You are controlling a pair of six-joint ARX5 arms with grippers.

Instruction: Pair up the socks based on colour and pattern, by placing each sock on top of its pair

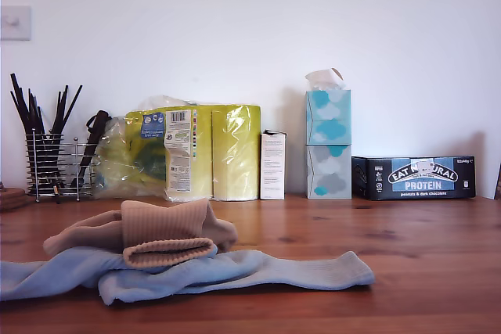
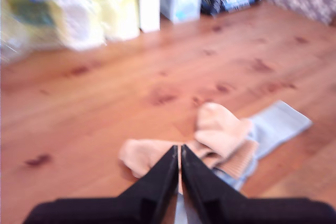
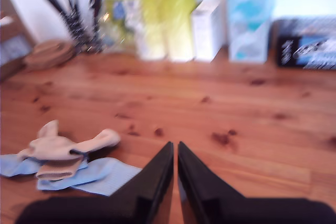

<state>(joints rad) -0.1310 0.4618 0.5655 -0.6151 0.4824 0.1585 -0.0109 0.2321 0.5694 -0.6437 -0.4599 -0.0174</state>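
Note:
The socks lie in one heap on the wooden table (image 1: 415,248), toward the exterior view's left. Two beige socks (image 1: 160,232) rest folded on top of the pale blue socks (image 1: 274,271), which stretch along the front. In the first wrist view my first gripper (image 2: 179,151) is shut and empty, hovering just short of the beige socks (image 2: 220,127), with a blue sock (image 2: 278,121) beyond them. My second gripper (image 3: 175,148) is also shut and empty above bare wood, apart from the beige socks (image 3: 60,148) and blue socks (image 3: 100,177). Neither gripper shows in the exterior view.
Along the back wall stand a wire holder of black utensils (image 1: 51,162), a yellow-green pack of paper rolls (image 1: 188,150), a small white box (image 1: 272,164), two stacked tissue boxes (image 1: 328,142) and a dark protein bar box (image 1: 413,177).

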